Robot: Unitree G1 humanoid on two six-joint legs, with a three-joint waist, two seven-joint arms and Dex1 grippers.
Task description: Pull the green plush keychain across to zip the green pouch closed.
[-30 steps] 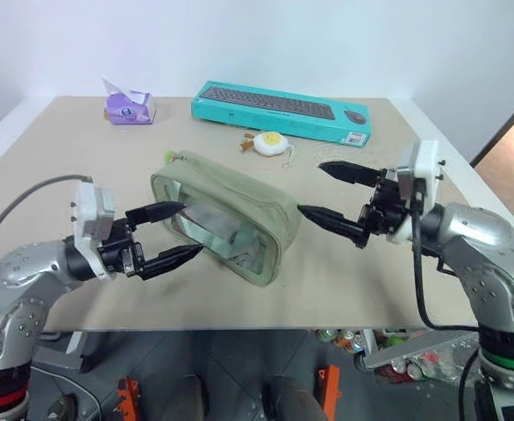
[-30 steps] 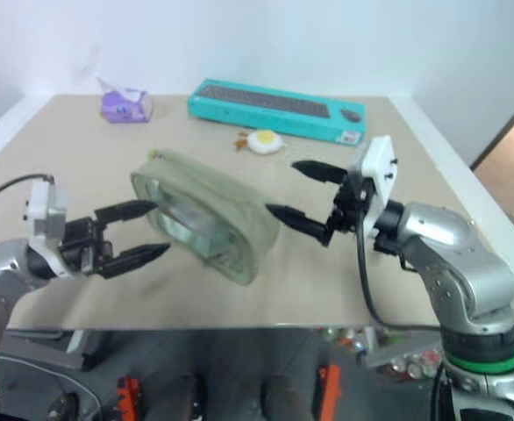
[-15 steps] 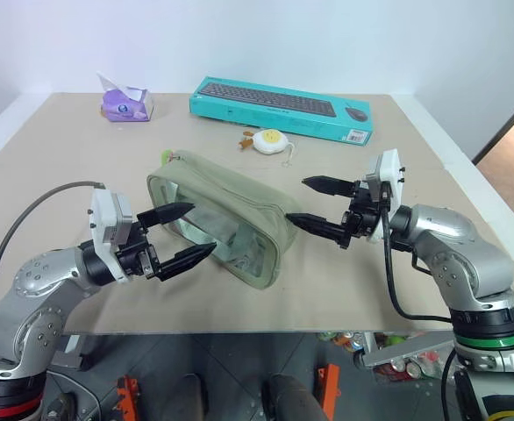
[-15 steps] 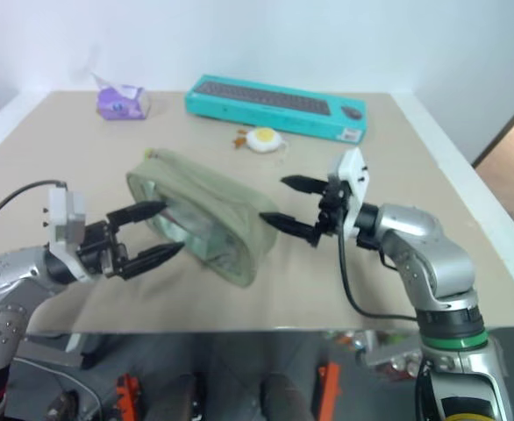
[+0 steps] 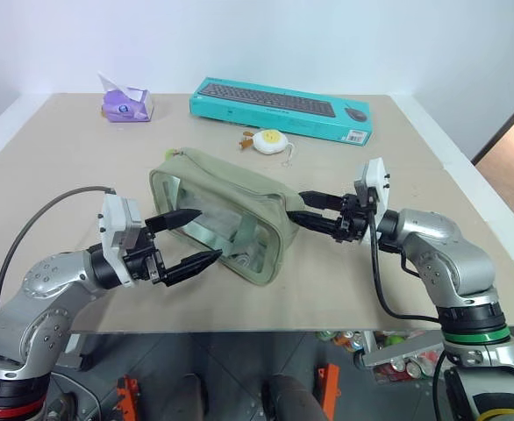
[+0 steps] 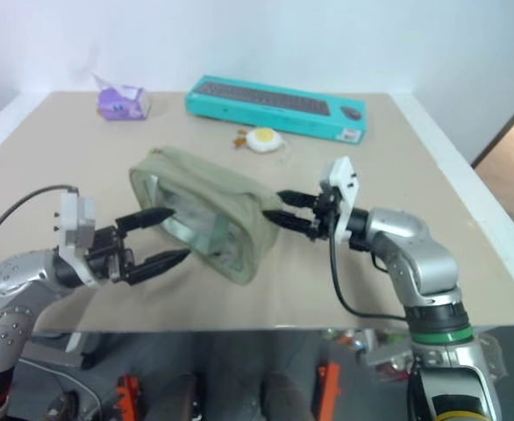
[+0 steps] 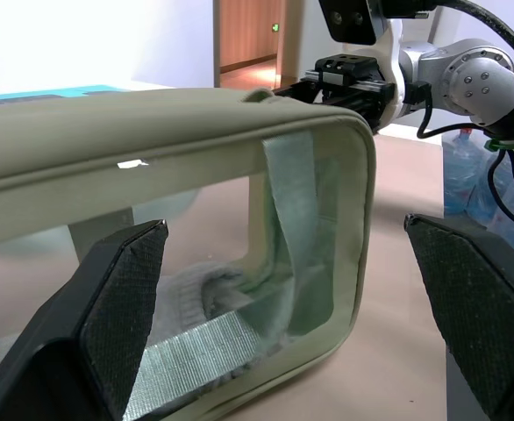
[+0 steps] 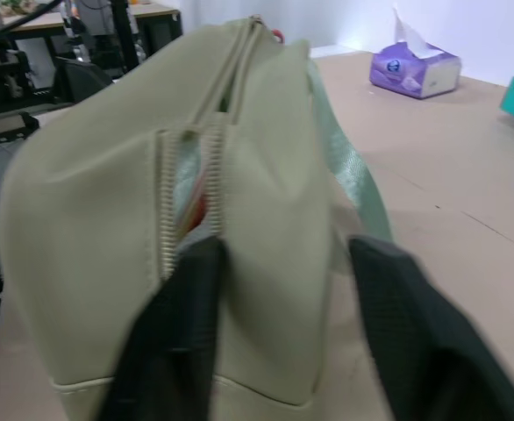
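The green pouch [image 5: 231,197] lies slantwise mid-table, its clear window side facing me and its zipper along the top. A small lime-green bit, the green plush keychain [image 5: 170,155], peeks out at the pouch's far left end. My right gripper [image 5: 302,209] is partly open at the pouch's right end, one finger on each side of the fabric below the zipper [image 8: 191,158]. My left gripper [image 5: 196,238] stands open in front of the window side, its fingers [image 7: 108,307] wide apart and touching nothing.
A teal keyboard box [image 5: 279,107] lies along the back of the table. A purple tissue pack [image 5: 127,103] stands at the back left. A white-and-yellow egg trinket [image 5: 270,141] rests just behind the pouch. The table's front edge [image 5: 327,326] runs close below both arms.
My right gripper has come down and in toward the pouch and narrowed from wide open at its right end. The left gripper has stayed open, hardly moving.
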